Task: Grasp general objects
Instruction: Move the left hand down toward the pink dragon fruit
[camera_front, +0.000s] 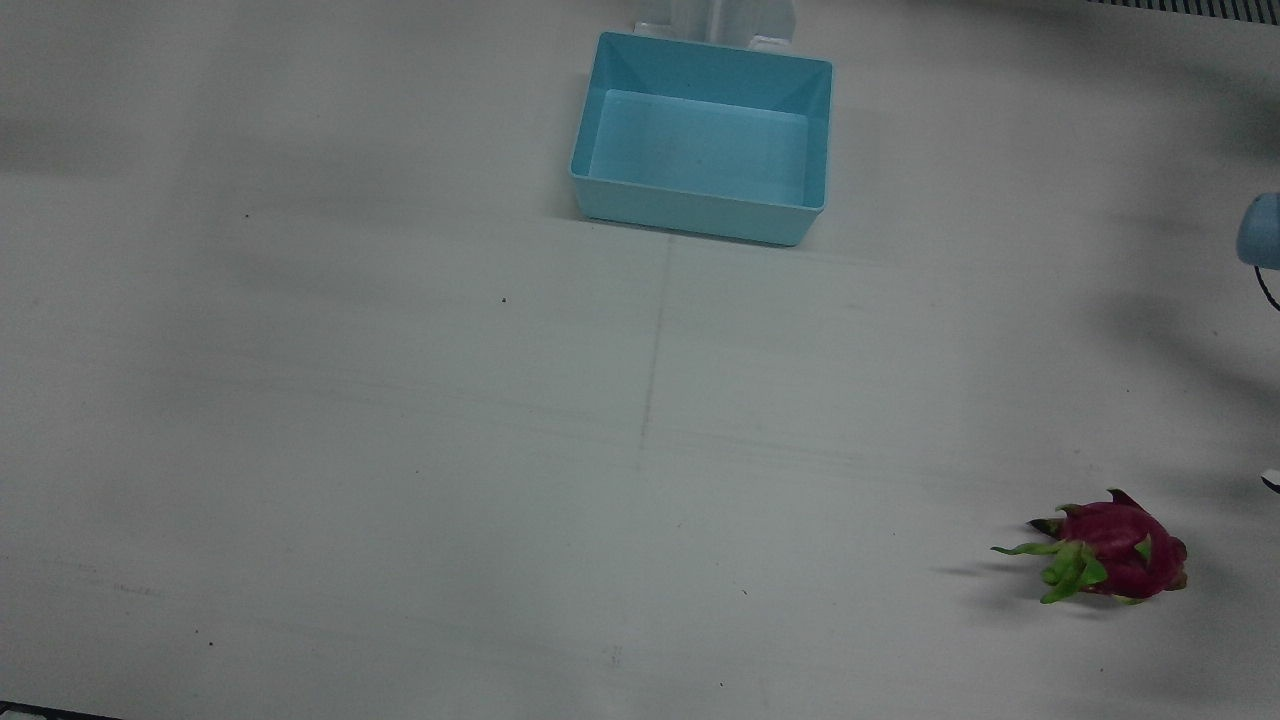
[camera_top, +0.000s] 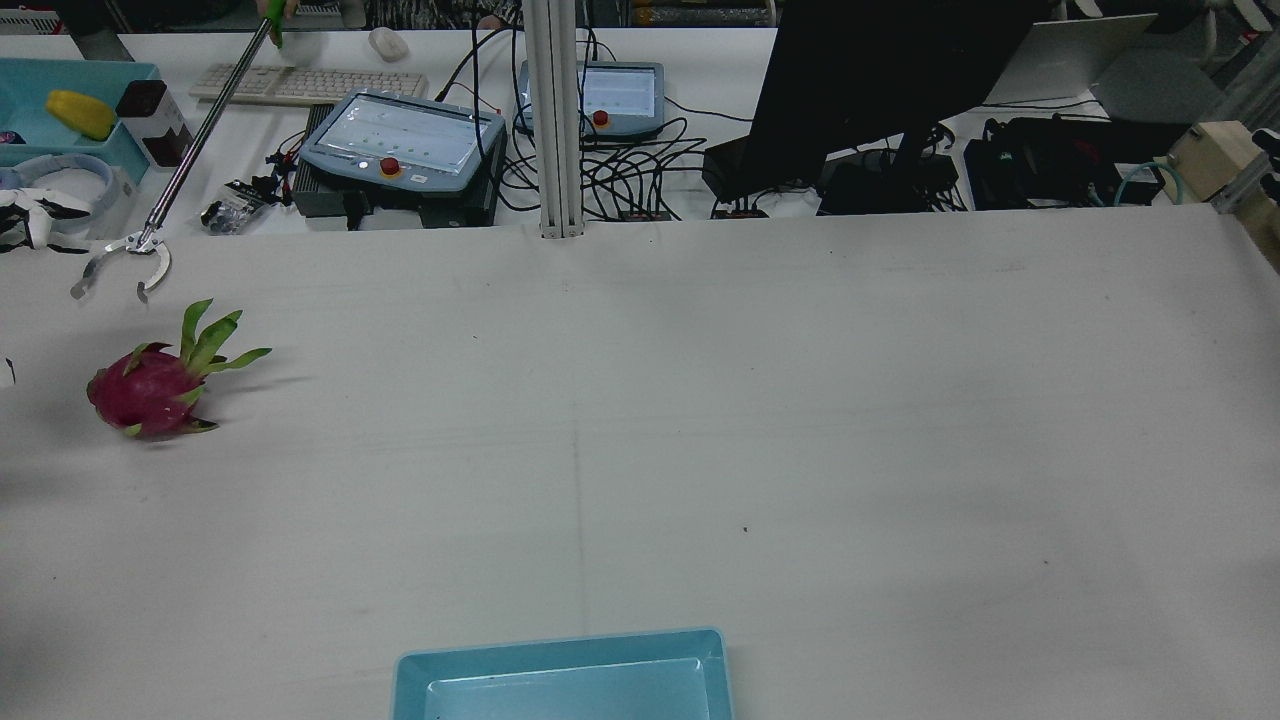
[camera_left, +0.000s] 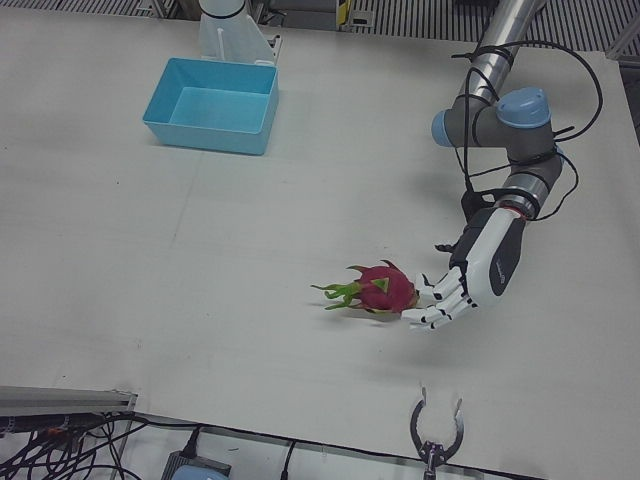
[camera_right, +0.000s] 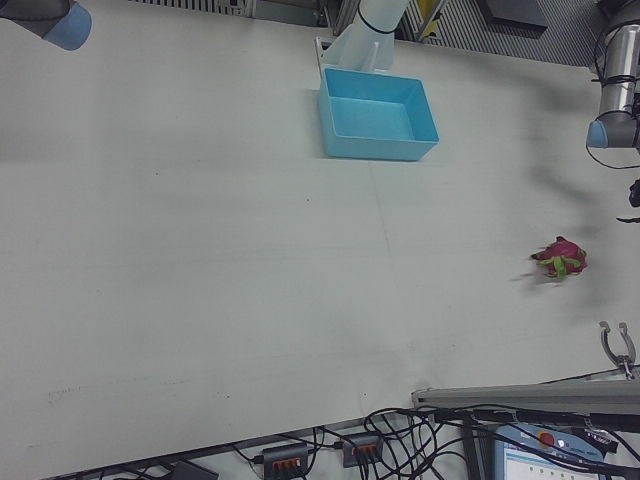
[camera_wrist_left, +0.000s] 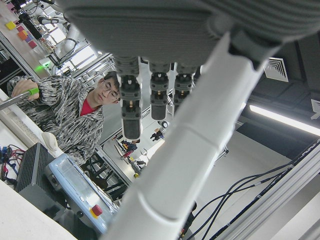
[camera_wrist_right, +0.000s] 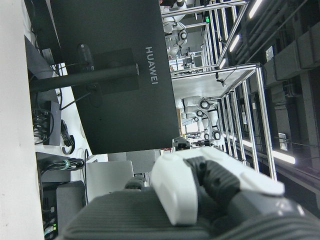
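A magenta dragon fruit with green scales lies on the white table, seen also in the front view, the rear view and the right-front view. My left hand hangs open beside it on the robot's left, fingers partly curled, pointing at the fruit. The rear and front views show a gap between them. In the left hand view the fingers are held apart with nothing between them. Of my right hand only the palm and one finger show; its state is unclear.
An empty light-blue bin stands near the robot's side of the table, mid-width. A person across the table holds a long grabber tool whose claw hovers at the far edge near the fruit. Consoles, a monitor and cables lie beyond.
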